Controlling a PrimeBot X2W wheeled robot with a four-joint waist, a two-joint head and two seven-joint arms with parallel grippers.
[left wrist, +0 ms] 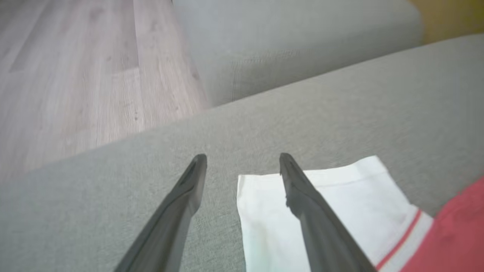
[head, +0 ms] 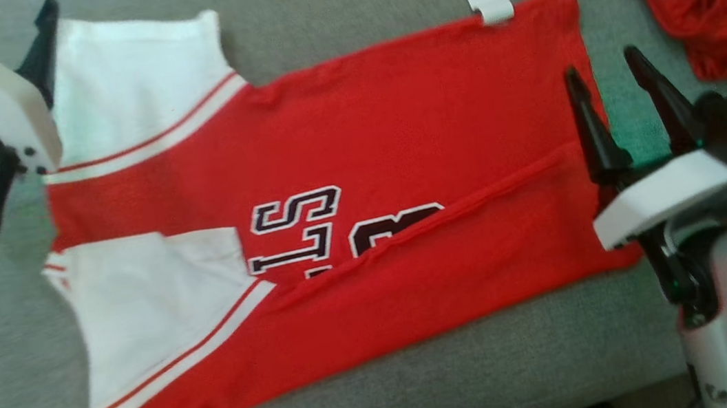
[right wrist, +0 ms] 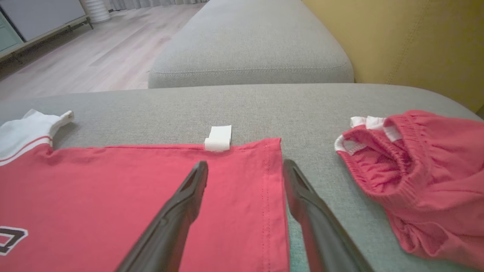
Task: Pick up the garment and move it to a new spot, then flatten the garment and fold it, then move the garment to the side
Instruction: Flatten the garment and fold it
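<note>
The garment (head: pixel 395 124), a red shirt with white sleeves and dark lettering, lies spread on the grey sofa seat (head: pixel 428 390), its near long edge folded over toward the middle. My left gripper (head: pixel 2 26) stands open at the far white sleeve (left wrist: pixel 340 204), holding nothing; in the left wrist view it (left wrist: pixel 242 156) hovers over the sleeve's cuff edge. Over the hem at the right, my right gripper (head: pixel 603 64) is open and empty. In the right wrist view it (right wrist: pixel 245 163) straddles the hem of the garment (right wrist: pixel 113 189), near a white tag (right wrist: pixel 218 138).
A crumpled pair of red shorts (head: pixel 720 1) lies at the far right of the seat, close to my right arm. Another grey cushion (right wrist: pixel 249 45) and a yellow backrest (right wrist: pixel 416 45) lie beyond. Wooden floor (left wrist: pixel 75 75) drops off past the seat's left edge.
</note>
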